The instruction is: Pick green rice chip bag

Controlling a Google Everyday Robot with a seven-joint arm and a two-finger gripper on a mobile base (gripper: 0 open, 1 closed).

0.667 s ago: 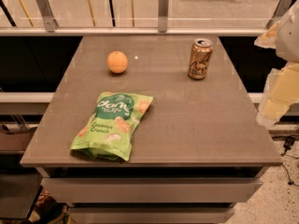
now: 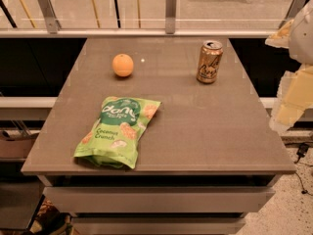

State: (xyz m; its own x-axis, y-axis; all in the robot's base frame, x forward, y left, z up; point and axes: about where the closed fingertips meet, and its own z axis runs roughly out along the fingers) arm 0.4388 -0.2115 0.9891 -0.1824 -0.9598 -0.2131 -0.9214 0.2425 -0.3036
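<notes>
The green rice chip bag (image 2: 119, 130) lies flat on the grey table (image 2: 205, 131), near the front left corner. It is a crinkly light-green pouch with a dark green round logo and "Coconut Crunch" lettering. My gripper (image 2: 292, 94) shows as cream-coloured parts at the right edge of the view. It is beyond the table's right side and far from the bag, and it touches nothing on the table.
An orange (image 2: 122, 65) sits at the back left of the table. A gold drink can (image 2: 209, 61) stands upright at the back right. A glass railing with metal posts (image 2: 170, 11) runs behind the table. The table's front edge is close below the bag.
</notes>
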